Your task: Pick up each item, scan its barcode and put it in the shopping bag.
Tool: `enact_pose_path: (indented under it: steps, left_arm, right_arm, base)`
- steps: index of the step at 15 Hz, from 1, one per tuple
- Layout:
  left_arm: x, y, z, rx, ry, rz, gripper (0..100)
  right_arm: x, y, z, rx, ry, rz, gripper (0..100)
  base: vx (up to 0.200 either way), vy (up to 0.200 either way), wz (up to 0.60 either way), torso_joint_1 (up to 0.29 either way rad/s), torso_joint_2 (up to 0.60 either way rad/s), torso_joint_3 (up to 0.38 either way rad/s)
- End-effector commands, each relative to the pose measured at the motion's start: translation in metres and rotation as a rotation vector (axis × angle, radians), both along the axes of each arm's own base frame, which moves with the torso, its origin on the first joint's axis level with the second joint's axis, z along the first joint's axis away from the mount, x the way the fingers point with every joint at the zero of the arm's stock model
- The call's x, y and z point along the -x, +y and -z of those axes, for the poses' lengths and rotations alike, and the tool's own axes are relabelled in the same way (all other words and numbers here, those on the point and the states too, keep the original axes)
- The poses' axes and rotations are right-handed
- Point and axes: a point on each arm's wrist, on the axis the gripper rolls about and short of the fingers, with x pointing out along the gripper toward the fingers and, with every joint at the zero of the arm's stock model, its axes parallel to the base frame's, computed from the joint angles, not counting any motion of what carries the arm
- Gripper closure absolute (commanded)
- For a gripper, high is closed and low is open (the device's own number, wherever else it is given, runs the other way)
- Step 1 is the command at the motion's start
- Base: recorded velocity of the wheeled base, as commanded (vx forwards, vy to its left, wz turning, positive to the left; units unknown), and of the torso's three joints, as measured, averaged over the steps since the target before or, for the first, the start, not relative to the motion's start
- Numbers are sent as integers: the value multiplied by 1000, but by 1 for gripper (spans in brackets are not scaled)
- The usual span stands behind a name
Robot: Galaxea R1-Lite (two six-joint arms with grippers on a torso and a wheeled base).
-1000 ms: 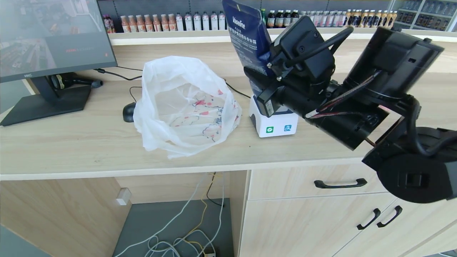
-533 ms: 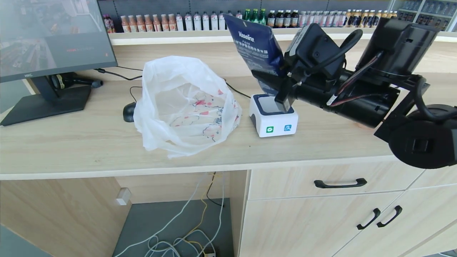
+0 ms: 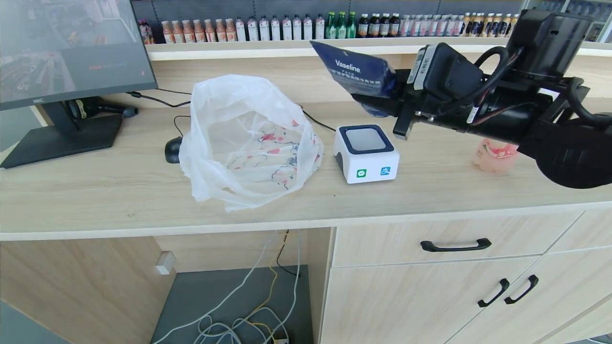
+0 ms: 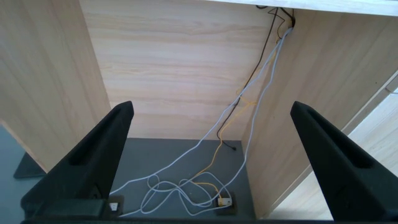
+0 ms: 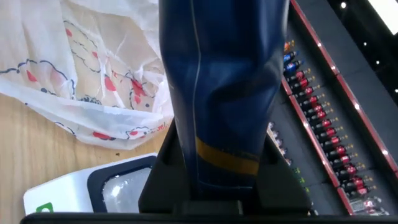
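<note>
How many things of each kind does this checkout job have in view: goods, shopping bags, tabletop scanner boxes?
Goods: 2 (blue pouch in the right gripper, pink container on the counter)
Shopping bag: 1
White scanner box: 1
Total: 4

Blue pouch (image 3: 358,71) tilted above scanner (image 3: 366,153); white shopping bag (image 3: 248,138) open beside.
</note>
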Motion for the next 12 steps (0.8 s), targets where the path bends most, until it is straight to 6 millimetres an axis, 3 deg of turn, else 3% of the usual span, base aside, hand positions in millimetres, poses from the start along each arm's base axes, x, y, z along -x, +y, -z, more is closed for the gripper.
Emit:
enact_pose_path:
  steps: [1, 5, 12]
  left_arm:
    - [0, 0, 0, 1, 0, 1, 0]
    - [0, 0, 0, 1, 0, -1, 0]
    - [0, 0, 0, 1, 0, -1, 0]
  right_arm:
    - [-7, 0, 3, 17, -15, -4, 100]
    - [-26, 0, 20, 104, -83, -37, 100]
    - [-31, 3, 31, 176, -156, -46, 100]
  base:
    - [0, 0, 0, 0, 0, 0]
    - [0, 0, 0, 0, 0, 0]
    - [0, 0, 0, 0, 0, 0]
